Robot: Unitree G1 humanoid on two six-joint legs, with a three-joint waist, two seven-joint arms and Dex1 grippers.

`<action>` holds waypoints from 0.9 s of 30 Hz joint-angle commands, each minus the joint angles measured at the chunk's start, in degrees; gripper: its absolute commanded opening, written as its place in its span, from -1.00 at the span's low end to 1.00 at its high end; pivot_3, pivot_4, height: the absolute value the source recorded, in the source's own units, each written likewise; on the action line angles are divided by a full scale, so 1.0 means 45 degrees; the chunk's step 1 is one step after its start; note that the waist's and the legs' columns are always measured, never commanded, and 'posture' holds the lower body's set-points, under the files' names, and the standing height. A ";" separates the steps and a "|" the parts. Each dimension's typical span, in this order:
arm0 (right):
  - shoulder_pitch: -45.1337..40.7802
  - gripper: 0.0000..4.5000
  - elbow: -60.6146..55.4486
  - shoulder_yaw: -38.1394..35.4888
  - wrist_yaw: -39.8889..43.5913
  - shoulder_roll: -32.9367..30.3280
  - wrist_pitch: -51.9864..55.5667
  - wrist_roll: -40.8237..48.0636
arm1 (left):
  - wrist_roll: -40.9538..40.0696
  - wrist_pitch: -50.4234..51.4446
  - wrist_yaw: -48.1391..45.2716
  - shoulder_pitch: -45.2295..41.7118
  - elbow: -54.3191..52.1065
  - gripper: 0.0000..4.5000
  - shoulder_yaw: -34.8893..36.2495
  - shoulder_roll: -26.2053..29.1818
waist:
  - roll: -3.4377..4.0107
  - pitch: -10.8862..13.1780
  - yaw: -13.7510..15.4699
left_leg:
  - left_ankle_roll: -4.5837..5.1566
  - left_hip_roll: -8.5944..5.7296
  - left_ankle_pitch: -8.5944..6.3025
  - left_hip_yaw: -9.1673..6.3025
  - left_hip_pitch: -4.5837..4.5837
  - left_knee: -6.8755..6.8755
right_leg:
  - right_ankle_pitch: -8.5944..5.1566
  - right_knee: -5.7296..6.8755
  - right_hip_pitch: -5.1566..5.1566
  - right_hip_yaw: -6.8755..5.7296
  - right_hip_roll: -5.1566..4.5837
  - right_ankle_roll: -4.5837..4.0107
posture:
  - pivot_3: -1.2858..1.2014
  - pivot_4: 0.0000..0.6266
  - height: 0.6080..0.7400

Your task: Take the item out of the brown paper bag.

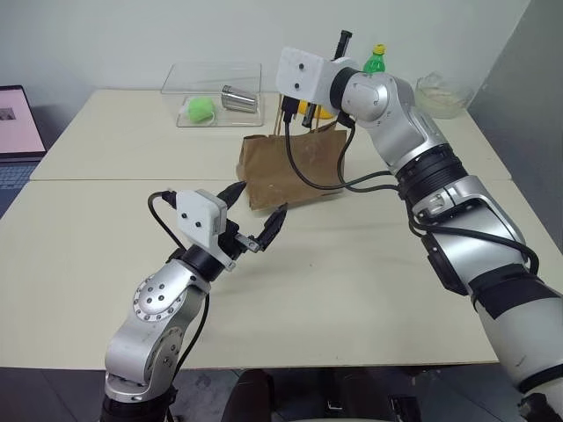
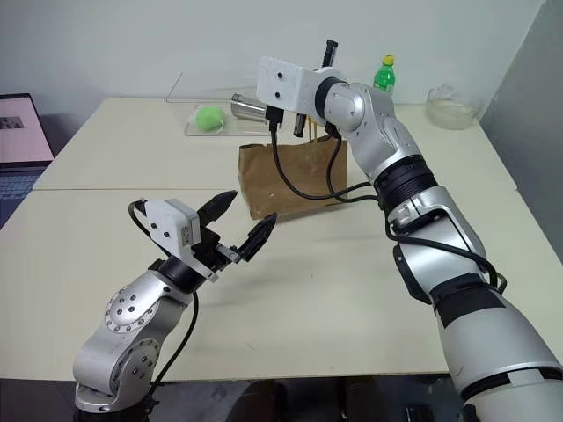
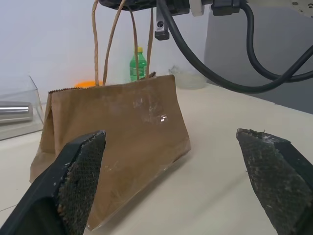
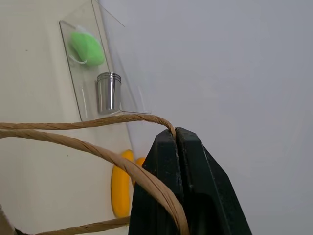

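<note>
The brown paper bag stands on the cream table, a little beyond the middle. Its thin tan loop handles are pulled straight up. My right gripper hangs above the bag, shut on those handles. My left gripper is open and holds nothing. It sits just in front of the bag's near side and points at it, and the bag fills the space ahead of its fingers. The item is hidden.
A green bottle with a yellow cap stands behind the bag, next to a yellow object. At the back left a clear tray holds a green ball and a metal cup. A glass bowl is at the back right. A laptop is at the far left.
</note>
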 commanded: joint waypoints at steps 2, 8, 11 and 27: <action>-0.0857 -0.98 -0.0084 -0.0011 -0.0122 -0.0037 -0.0199 -0.0215 | 0.0085 -0.0332 0.0058 -0.0109 -0.0464 1.00 0.0046 -0.0026 | 0.0000 0.0000 0.0000 | 0.0000 0.0000 0.0000 0.0000 0.0000 0.0000 | 0.0000 0.0000 0.0000 0.0001 0.0000 0.0000 | 0.03 -0.52 1.00; -0.1041 -0.98 0.0435 0.0230 -0.0190 0.0059 -0.0223 -0.0538 | 0.0168 -0.0434 0.0051 -0.0173 -0.0366 1.00 -0.0053 -0.0059 | 0.0000 0.0000 -0.0001 | 0.0000 0.0001 0.0000 0.0001 0.0001 0.0000 | 0.0000 0.0001 0.0000 0.0000 0.0000 -0.0001 | 0.03 -0.52 1.00; -0.1021 -0.98 0.0662 0.0329 -0.0271 0.0112 -0.0239 -0.0601 | 0.0212 -0.0485 0.0071 -0.0183 -0.0341 1.00 -0.0105 -0.0084 | 0.0000 0.0000 -0.0001 | 0.0000 0.0000 0.0000 0.0002 0.0001 0.0001 | 0.0001 0.0001 0.0000 0.0000 0.0000 -0.0001 | 0.03 -0.52 1.00; -0.1253 -0.98 0.2057 0.0298 -0.0149 0.0159 -0.0312 -0.0735 | 0.0354 -0.0599 -0.0001 -0.0226 -0.0198 1.00 -0.0157 -0.0156 | 0.0000 -0.0001 -0.0009 | 0.0000 0.0000 0.0000 0.0004 0.0006 0.0007 | 0.0002 0.0014 0.0001 0.0005 0.0000 -0.0002 | 0.03 -0.52 1.00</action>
